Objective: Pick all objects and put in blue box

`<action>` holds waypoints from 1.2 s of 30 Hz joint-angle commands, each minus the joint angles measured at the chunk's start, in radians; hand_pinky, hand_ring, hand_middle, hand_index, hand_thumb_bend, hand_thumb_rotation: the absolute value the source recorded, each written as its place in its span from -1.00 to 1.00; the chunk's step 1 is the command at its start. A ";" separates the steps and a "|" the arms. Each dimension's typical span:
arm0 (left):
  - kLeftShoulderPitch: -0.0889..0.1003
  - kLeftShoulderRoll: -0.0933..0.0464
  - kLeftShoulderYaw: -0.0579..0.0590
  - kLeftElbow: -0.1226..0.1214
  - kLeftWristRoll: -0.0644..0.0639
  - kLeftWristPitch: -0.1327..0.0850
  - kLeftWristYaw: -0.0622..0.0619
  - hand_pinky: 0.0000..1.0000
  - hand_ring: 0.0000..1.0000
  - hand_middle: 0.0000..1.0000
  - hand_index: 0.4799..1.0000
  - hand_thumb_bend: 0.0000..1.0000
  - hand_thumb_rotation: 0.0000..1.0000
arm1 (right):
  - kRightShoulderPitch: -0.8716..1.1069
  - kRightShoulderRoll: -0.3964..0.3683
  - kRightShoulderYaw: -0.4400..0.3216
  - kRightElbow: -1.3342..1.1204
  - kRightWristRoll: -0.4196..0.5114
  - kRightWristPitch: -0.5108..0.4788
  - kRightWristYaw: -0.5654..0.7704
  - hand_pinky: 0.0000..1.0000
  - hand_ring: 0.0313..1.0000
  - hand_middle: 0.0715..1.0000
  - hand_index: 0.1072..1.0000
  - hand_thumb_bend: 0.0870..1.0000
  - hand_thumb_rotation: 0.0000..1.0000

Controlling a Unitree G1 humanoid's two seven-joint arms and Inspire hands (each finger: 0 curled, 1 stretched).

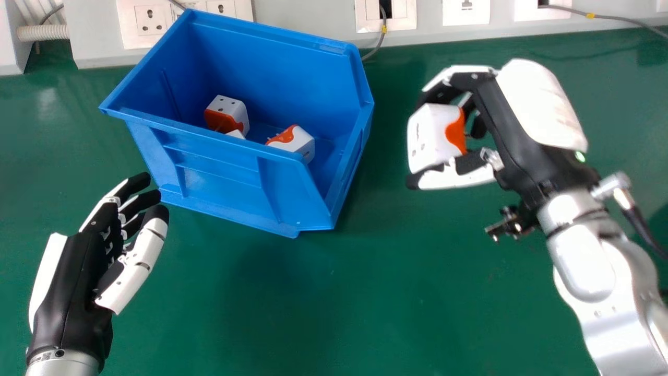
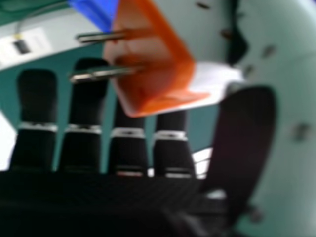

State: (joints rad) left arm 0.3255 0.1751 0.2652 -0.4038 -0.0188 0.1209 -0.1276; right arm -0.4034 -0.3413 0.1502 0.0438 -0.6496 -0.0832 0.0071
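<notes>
Well, blue box point(image 1: 219, 172): on the green table point(image 1: 334, 313), towards 10 o'clock from the middle of the head view, upright, open above, set at a slant; it has things in it.
First boxed adaptor point(image 1: 232, 110): white and orange, inside, around 7 o'clock from the middle of the box's opening, its holed white face showing.
Second boxed adaptor point(image 1: 300, 143): also white and orange, inside around 4 o'clock, part of it hidden by the near wall.
Small white piece point(image 1: 236, 134): inside, between those two, close to the first; too little shows to say what it is.
Held adaptor point(image 1: 433, 133): outside the box, well off its 3 o'clock side, in the right hand; metal pins point(image 2: 98, 74) stick out of its orange face.
Right hand point(image 1: 514, 125): towards 2 o'clock, closed about the adaptor, thumb on one side and fingers bent round the other.
Left hand point(image 1: 68, 282): between 8 and 9 o'clock, loosely spread with nothing in its grasp, fingertips near the box's lower edge; whether they touch, I cannot tell.
Socket panel point(image 1: 308, 23): along 12 o'clock, behind the box.
</notes>
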 commanded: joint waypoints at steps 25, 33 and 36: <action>0.006 0.017 0.007 -0.012 0.002 -0.020 0.002 0.50 0.68 0.73 0.51 -0.48 0.07 | -0.708 0.196 0.308 0.833 -0.105 -0.144 -0.132 -0.33 -0.16 -0.03 -0.10 -0.11 -1.00; 0.011 0.015 0.004 -0.005 0.003 -0.037 0.002 0.51 0.70 0.73 0.52 -0.48 0.09 | -0.833 0.227 0.372 1.014 -0.126 -0.206 -0.172 -0.31 -0.16 -0.01 -0.12 -0.11 -1.00; 0.016 0.014 0.003 -0.005 0.002 -0.043 0.001 0.52 0.70 0.73 0.52 -0.48 0.10 | -0.874 0.251 0.400 1.068 -0.145 -0.203 -0.185 -0.31 -0.16 -0.01 -0.12 -0.11 -1.00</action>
State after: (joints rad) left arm 0.3331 0.1832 0.2673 -0.3908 -0.0176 0.1021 -0.1283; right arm -1.2048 -0.1076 0.5397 1.1025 -0.7904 -0.2774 -0.1493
